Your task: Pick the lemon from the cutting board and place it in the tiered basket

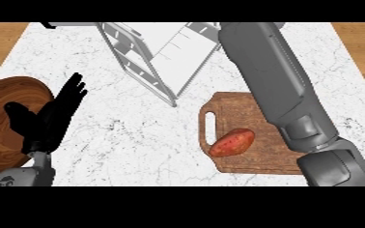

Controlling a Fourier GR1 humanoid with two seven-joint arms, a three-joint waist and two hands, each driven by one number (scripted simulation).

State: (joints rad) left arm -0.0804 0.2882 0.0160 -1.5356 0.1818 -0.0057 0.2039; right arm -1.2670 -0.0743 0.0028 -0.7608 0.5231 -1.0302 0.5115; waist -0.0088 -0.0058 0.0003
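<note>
One item on board: a reddish, sweet-potato-like piece [232,142] lies on my cutting board [267,162], right of its handle slot.
Left hand [50,116]: fingers [71,92] straight, open, over wooden bowl.
Right hand: hidden; forearm [271,77] crosses board toward tiered basket [160,53], fingers' state unknown.

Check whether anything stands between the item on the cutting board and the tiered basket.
Nothing visible does: only bare counter separates the sweet potato, no lemon, on the cutting board from the tiered basket. The right forearm runs beside that path.
</note>
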